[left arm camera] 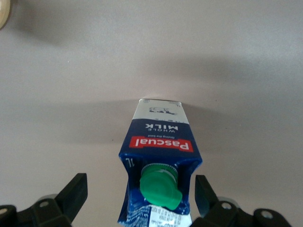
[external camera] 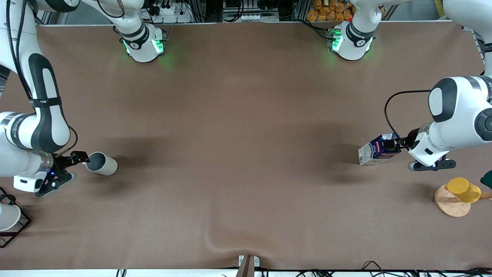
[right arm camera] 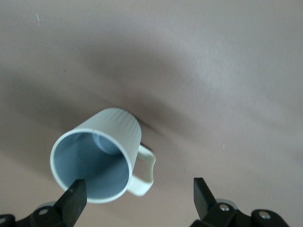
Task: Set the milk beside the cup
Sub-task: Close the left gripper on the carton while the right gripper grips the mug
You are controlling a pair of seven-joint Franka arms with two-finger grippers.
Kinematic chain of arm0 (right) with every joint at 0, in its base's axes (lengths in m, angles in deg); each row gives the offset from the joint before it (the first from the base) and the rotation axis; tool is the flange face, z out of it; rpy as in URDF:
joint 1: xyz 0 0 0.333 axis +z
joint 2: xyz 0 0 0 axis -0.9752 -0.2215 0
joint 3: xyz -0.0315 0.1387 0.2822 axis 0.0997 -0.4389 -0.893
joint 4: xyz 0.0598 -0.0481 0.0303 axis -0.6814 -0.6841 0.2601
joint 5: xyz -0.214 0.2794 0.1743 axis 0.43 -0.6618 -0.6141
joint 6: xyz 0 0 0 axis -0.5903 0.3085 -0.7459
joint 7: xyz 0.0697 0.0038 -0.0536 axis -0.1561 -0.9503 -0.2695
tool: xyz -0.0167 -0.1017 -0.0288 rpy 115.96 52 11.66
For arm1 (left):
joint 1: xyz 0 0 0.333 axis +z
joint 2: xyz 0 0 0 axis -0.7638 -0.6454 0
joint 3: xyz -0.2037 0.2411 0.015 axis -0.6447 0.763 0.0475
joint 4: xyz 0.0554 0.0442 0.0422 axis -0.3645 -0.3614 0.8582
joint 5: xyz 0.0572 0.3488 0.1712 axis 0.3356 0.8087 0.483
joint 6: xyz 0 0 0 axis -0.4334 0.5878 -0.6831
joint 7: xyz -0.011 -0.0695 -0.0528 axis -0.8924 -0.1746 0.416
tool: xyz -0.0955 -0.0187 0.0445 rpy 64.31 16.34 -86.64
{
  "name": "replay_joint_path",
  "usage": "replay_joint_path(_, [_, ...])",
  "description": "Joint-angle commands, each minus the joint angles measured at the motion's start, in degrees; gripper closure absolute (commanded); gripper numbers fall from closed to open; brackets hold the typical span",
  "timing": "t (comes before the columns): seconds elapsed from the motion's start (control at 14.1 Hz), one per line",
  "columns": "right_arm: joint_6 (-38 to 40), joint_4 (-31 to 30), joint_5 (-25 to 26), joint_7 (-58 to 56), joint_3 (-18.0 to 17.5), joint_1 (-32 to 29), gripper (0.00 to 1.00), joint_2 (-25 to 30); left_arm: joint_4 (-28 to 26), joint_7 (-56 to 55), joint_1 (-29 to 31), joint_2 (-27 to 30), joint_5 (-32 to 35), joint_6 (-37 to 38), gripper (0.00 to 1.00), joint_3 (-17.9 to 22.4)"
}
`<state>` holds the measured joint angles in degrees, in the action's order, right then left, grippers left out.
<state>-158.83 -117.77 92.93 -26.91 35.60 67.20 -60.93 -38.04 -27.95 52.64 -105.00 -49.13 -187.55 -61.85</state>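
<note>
The milk, a dark blue carton with a green cap, is at the left arm's end of the table, its cap end toward my left gripper. In the left wrist view the carton has its cap between the open fingers of the left gripper; neither finger touches it. The cup, a grey-beige mug with a bluish inside, is at the right arm's end, its mouth turned toward my right gripper. In the right wrist view the right gripper is open, with one finger in front of the rim of the cup.
A yellow cup hangs on a wooden mug stand near the left arm, nearer the front camera than the milk. A white cup sits in a black wire rack at the right arm's end. The brown surface lies smooth at the front edge.
</note>
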Motion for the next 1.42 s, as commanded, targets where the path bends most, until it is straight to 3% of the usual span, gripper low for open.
replay_joint_path(0.0, [-2.97, -0.47, 0.86, -3.10, -0.37, 0.25, 0.00, -1.84, -1.87, 0.09, -0.29, 0.06, 0.73, -1.43, 0.00, -0.01])
replay_joint_path(0.14, [-4.82, -1.52, 0.86, -3.28, -0.37, 0.07, 0.00, -3.08, -2.76, 0.18, -0.47, 0.06, 0.73, -1.43, 0.00, -0.10])
replay_joint_path(0.21, [-5.87, -2.49, 0.68, -2.33, -0.37, -0.02, 0.22, -3.08, -2.93, 0.35, -0.47, -0.03, 0.82, -1.43, 0.00, -0.10])
replay_joint_path(0.28, [-6.06, -2.84, 0.59, -1.80, -0.37, 0.16, 0.51, -3.08, -2.93, 1.49, -0.47, -0.21, 0.99, -1.43, 0.05, -0.10])
replay_joint_path(0.36, [-5.97, -2.85, 0.59, -1.53, -0.37, -0.02, 0.71, -3.08, -2.85, 2.89, -0.38, -0.64, 1.08, -1.43, 0.15, -0.10])
replay_joint_path(0.43, [-5.97, -2.85, 0.59, -1.53, -0.37, -0.10, 0.87, -3.08, -2.76, 3.69, -0.38, -0.73, 0.99, -1.43, 0.22, -0.10])
replay_joint_path(0.5, [-5.80, -2.93, 0.59, -1.61, -0.37, -0.19, 0.94, -3.08, -2.67, 3.70, -0.29, -0.82, 1.08, -1.43, 0.29, -0.10])
replay_joint_path(0.64, [-5.36, -2.85, 0.50, -1.88, -0.46, -0.19, 0.97, -2.82, -2.23, 3.70, -0.55, -1.61, 0.99, -1.43, 0.43, -0.10])
replay_joint_path(0.78, [-4.92, -2.85, 0.42, -2.23, -0.55, -0.11, 0.97, -2.21, -1.97, 3.17, -1.43, -1.70, 1.08, -1.43, 0.51, -0.01])
replay_joint_path(1.14, [0.26, -2.50, 0.33, -4.32, -2.74, 0.33, 1.00, 1.83, 1.72, 3.26, -1.08, -1.00, 1.08, 1.55, 0.54, 0.07])
replay_joint_path(1.35, [2.28, -2.23, -1.94, -9.51, -6.17, 0.50, 1.00, 4.91, 3.57, 3.26, -0.99, 0.14, 1.17, 5.50, 0.54, 0.25])
